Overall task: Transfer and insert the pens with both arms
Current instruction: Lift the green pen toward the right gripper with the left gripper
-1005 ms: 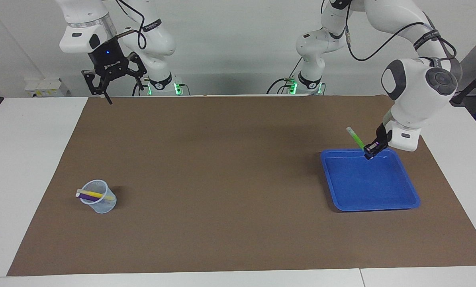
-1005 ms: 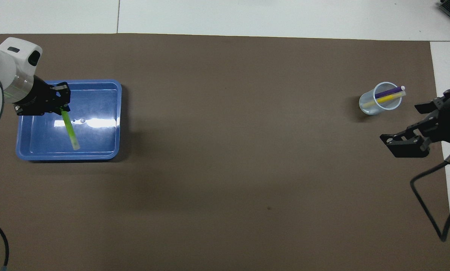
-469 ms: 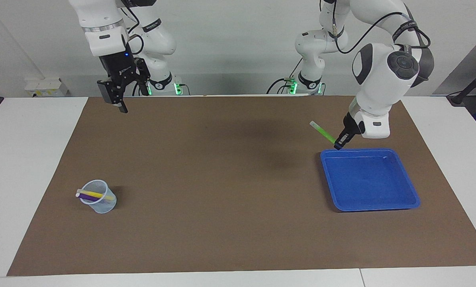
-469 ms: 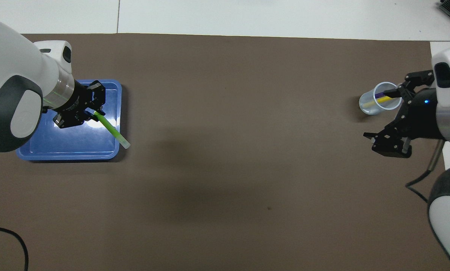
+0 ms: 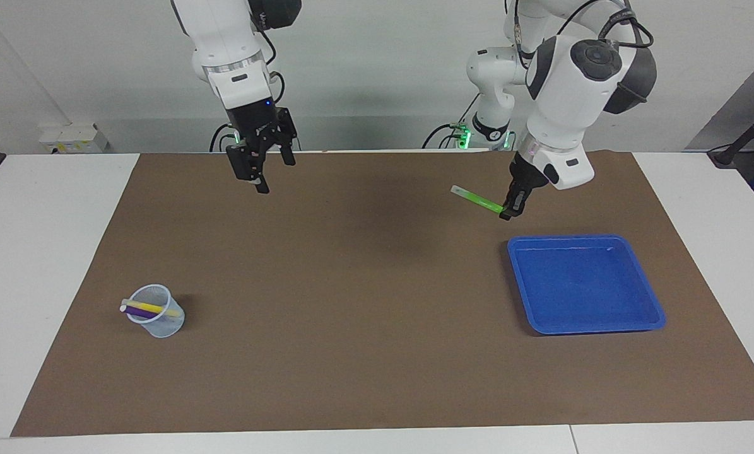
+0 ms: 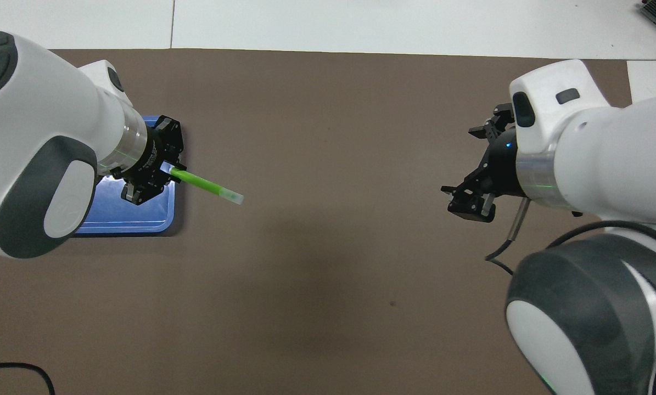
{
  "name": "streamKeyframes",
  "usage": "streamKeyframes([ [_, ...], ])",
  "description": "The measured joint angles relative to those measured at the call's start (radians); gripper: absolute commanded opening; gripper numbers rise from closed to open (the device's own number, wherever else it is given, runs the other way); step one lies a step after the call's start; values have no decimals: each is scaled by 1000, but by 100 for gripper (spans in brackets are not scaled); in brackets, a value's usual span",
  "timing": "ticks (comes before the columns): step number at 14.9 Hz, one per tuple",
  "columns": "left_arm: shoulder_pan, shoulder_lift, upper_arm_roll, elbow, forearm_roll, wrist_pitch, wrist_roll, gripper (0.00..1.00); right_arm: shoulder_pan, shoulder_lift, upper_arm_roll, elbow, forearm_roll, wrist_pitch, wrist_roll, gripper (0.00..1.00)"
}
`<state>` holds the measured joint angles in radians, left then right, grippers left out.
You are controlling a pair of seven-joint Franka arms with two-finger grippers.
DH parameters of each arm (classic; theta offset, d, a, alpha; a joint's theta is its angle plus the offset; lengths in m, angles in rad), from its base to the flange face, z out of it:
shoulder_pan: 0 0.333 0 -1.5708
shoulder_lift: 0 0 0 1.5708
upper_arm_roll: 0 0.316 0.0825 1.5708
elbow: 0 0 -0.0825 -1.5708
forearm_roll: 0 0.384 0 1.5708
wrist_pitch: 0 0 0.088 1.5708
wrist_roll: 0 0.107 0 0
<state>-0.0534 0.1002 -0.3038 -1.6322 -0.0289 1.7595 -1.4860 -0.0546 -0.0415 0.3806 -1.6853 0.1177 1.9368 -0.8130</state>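
My left gripper (image 5: 506,212) (image 6: 166,171) is shut on one end of the green pen (image 5: 476,200) (image 6: 207,185). It holds the pen in the air, nearly level, over the brown mat beside the blue tray (image 5: 585,318), with the pale cap end pointing toward the middle of the table. My right gripper (image 5: 274,171) (image 6: 460,165) hangs open and empty over the mat, fingers spread toward the pen. The purple pen (image 5: 138,311) and the yellow pen (image 5: 154,308) lean in a clear cup (image 5: 157,321). In the overhead view my right arm hides the cup.
The blue tray (image 6: 135,222) has nothing in it and lies toward the left arm's end of the table. A brown mat (image 5: 364,302) covers most of the white table. A black cable (image 6: 506,241) hangs from the right gripper.
My left gripper has lifted the green pen away from over the tray toward the table's middle, levelling it. My right gripper has swung in from the right arm's end toward the middle.
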Motion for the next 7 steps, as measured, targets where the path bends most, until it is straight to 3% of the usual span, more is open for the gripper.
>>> streamKeyframes([
  [7,-118,-17,0,-4,1,55,-459,0,57,15,7,1,18,82,23,88],
])
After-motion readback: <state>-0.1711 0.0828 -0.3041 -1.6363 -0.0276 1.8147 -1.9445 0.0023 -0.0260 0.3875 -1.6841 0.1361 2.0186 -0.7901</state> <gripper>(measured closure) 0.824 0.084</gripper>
